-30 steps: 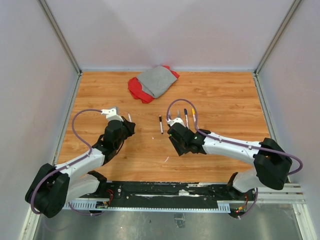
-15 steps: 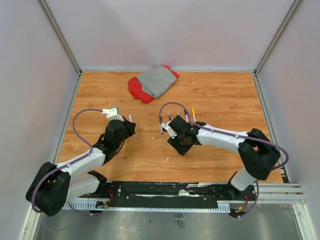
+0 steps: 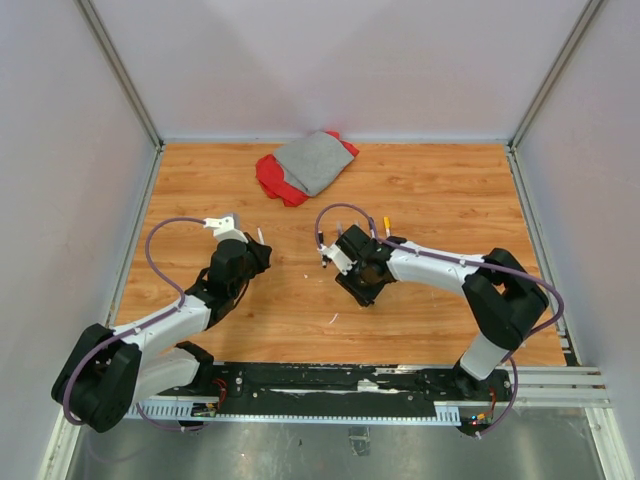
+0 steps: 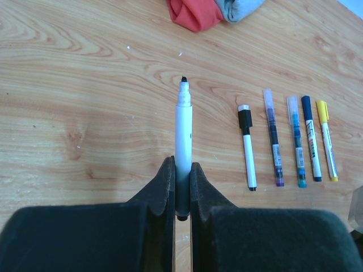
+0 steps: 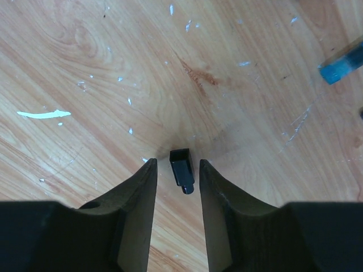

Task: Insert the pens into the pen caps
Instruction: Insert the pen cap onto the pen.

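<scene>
My left gripper point(image 4: 182, 170) is shut on a white pen point(image 4: 183, 130), which sticks straight out with its bare black tip forward; it also shows in the top view point(image 3: 259, 237). Beyond it lie several more pens in a row: white with a black cap point(image 4: 247, 148), purple point(image 4: 273, 144), teal point(image 4: 296, 144), dark blue point(image 4: 310, 139), yellow point(image 4: 325, 136). My right gripper point(image 5: 177, 162) is open, low over the table, its fingers either side of a small black pen cap point(image 5: 182, 168) without touching it. In the top view the right gripper point(image 3: 345, 257) sits by the pen row.
A red and grey cloth bundle point(image 3: 305, 165) lies at the back of the wooden table point(image 3: 440, 190). A white scrap point(image 5: 42, 114) and small white flecks lie left of the right gripper. A teal pen end point(image 5: 340, 67) shows at the right wrist view's upper right.
My right gripper has turned and come down over the black cap. The left arm and its pen have not moved.
</scene>
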